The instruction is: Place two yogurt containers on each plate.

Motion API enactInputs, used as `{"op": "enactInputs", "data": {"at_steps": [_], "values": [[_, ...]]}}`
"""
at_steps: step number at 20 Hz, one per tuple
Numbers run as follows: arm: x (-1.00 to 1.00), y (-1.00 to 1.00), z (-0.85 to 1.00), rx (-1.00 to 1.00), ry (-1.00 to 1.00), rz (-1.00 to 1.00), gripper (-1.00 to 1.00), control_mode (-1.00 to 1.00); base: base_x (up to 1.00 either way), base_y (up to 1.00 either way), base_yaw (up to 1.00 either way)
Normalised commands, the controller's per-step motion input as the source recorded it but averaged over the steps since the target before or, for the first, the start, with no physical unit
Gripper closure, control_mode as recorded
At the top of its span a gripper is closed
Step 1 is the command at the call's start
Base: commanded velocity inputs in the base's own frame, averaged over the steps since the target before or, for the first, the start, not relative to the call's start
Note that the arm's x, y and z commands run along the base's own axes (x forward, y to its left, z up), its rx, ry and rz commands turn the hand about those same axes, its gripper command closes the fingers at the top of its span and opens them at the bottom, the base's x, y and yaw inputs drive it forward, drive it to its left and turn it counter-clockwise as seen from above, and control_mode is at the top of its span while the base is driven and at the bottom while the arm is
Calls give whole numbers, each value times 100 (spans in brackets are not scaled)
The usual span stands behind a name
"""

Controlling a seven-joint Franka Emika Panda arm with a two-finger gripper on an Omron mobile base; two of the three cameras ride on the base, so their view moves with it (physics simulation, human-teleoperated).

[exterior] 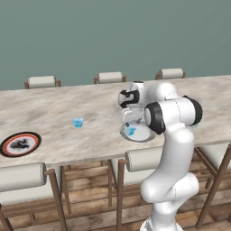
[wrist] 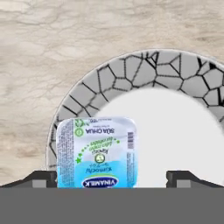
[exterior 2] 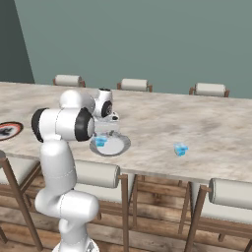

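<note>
My claw (wrist: 112, 177) hung wide open just above the round pale grey plate with the cracked-stone rim (exterior: 146, 135), holding nothing. One small light blue yogurt cup with a printed foil lid (wrist: 97, 151) sat on that plate, close to its rim and free of my fingers. The plate lay near the front edge of the long pale marbled table (exterior: 58, 113).

I think the first cup was just dropped off, so this plate needed one more. Another small light blue yogurt cup (exterior: 78, 122) stood alone in the middle of the table, and one like it (exterior 2: 180, 149) stood on the other side, near the front edge. The round black-rimmed plate with the red ring (exterior: 20, 144) waited far off by the front edge, with no cups on it.

Next I would need to lift straight up, then swing over to a cup. The table had lots of open room between things.
</note>
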Motion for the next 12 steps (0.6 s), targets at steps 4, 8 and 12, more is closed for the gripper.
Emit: {"op": "enactInputs", "data": {"at_steps": [4, 8, 12], "values": [[-6, -29, 78, 1, -1, 0, -100, -100, 0, 0, 0], [-6, -28, 71, 0, -3, 1, -100, -100, 0, 0, 0], [0, -64, 28, 0, 0, 0, -100, -100, 0, 0, 0]]}}
